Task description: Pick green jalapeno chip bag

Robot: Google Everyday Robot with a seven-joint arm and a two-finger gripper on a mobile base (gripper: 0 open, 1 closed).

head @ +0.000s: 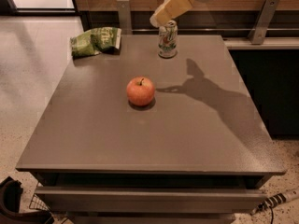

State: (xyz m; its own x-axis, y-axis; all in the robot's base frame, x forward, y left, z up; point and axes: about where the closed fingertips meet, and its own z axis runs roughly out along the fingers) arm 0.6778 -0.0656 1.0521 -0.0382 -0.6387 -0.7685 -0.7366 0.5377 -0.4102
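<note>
High view over table (93,139), end effector (158,18) top

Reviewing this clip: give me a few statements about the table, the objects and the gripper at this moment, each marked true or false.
1. The green jalapeno chip bag lies at the far left corner of the table. True.
2. The gripper is touching the bag. False: it hangs in the air by the top of the can, well apart from the bag.
3. The apple sits near the table's middle, touching nothing else. True.
4. The can lies on its side. False: it stands upright near the far edge.
</note>
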